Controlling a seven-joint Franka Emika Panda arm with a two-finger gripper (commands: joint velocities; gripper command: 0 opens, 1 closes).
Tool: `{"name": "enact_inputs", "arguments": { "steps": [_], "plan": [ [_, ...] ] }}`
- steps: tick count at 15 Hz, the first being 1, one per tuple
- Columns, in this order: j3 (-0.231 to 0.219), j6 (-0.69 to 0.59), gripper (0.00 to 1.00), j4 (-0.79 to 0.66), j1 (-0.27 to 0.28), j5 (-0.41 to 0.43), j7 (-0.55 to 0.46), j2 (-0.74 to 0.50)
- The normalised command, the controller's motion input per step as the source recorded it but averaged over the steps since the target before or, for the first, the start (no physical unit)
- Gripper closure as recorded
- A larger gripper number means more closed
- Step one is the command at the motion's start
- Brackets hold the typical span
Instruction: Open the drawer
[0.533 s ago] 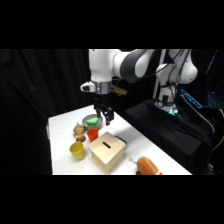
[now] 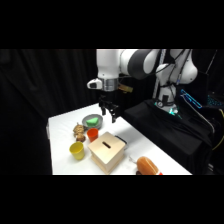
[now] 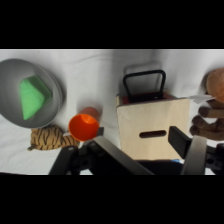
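Observation:
The pale wooden box [image 2: 106,150] with a dark slot [image 3: 152,134] on top stands near the table's front. Its drawer looks shut, and a black loop handle [image 3: 144,85] sticks out from the box's far side in the wrist view. My gripper [image 2: 109,112] hangs above the table, higher than the box and a little behind it. In the wrist view the gripper [image 3: 140,142] is open over the box's top, one finger [image 3: 110,152] left of the slot and the other [image 3: 182,142] right of it. Nothing is between them.
A grey bowl [image 2: 93,121] holding a green piece [image 3: 32,97] sits behind the box. An orange cup [image 3: 82,126], a striped tiger toy [image 3: 50,137] and a yellow cup [image 2: 77,150] are to its left. An orange cylinder [image 2: 148,166] lies at the front right. A brown lumpy object [image 3: 207,122] is beside the box.
The gripper has shifted slightly to the right, closer to over the box. The objects on the table have not moved.

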Motion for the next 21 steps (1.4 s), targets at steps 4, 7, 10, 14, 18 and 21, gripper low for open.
{"name": "enact_inputs", "arguments": {
  "steps": [4, 7, 10, 14, 18, 21],
  "plan": [
    [0.028, 0.17, 0.00, -0.29, 0.031, 0.019, 0.03, -0.20],
    [0.009, 0.44, 0.00, -0.10, 0.020, 0.044, 0.01, 0.21],
    [-0.001, 0.51, 0.00, -0.05, 0.005, -0.007, 0.06, 0.28],
    [-0.006, 0.37, 0.00, -0.08, 0.006, -0.041, 0.07, 0.14],
    [-0.023, 0.27, 0.00, -0.14, -0.001, -0.065, 0.06, -0.03],
    [-0.016, 0.28, 0.00, -0.15, -0.025, -0.026, 0.01, -0.03]
  ]
}}
